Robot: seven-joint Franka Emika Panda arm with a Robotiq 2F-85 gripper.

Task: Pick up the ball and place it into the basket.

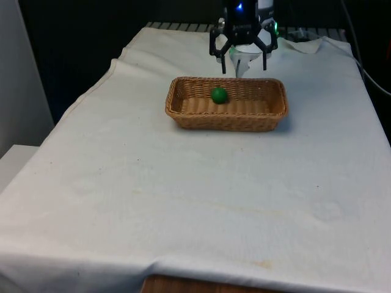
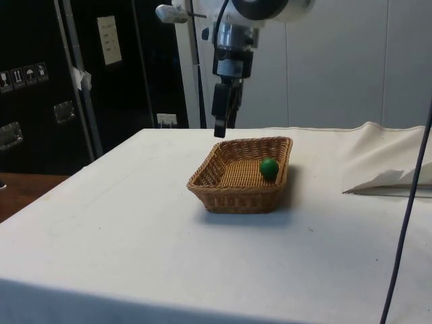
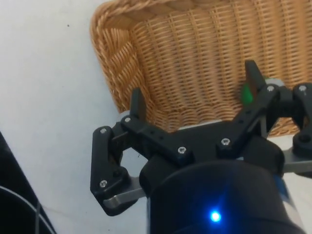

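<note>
Sitting loose in the woven wicker basket [image 1: 183, 113], small green ball [image 1: 219, 95] looks light, smooth, roll-prone; grip across its middle; black two-finger gripper [image 1: 244, 65] hangs above, fingers apart, empty

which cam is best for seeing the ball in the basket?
Front view: the green ball sits unobstructed on the floor of the wicker basket. The side view also shows it whole, near the basket's wall on that picture's right. In the wrist view the open gripper hides most of it, leaving a green sliver.
</note>
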